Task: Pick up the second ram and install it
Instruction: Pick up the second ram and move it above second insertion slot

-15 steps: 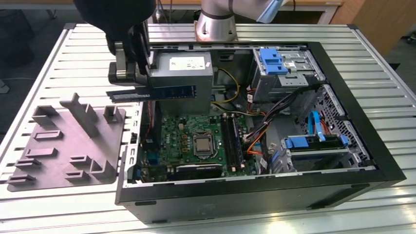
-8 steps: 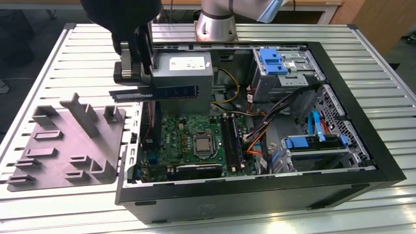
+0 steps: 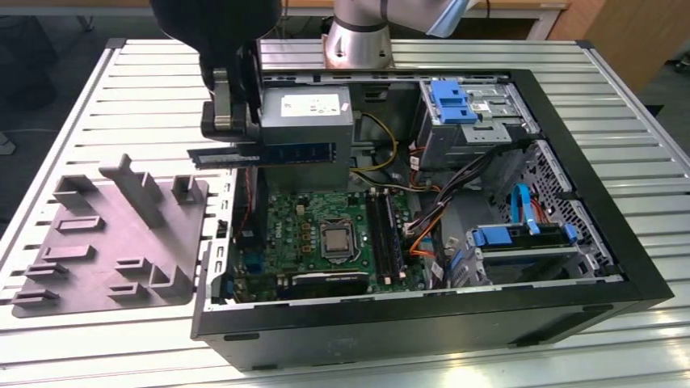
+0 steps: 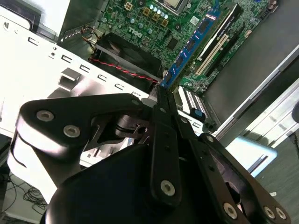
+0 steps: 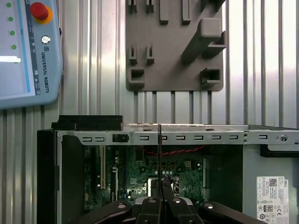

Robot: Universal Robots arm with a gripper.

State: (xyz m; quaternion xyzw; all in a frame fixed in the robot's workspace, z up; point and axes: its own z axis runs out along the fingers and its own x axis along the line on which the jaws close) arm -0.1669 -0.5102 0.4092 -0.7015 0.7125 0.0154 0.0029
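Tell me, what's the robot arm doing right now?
Gripper shut on memory stick. Stick held over open computer, not yet seated. Path down looks clear.

Robotics lab, slotted aluminium workbench [image 3: 97, 343], opened computer case [image 3: 431, 325], teach pendant [image 5: 23, 51], gray fixture [image 3: 108, 238]

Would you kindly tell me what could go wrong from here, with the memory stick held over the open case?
1. In the second wrist view, the gripper seems to clamp the second ram near one end, so the stick may pivot when pressed.
2. The memory sockets are narrow and sit close together; a slight misalignment could land the stick on the wrong slot or on the board.
3. Loose cables lie beside the sockets on the exterior view's right and might snag.
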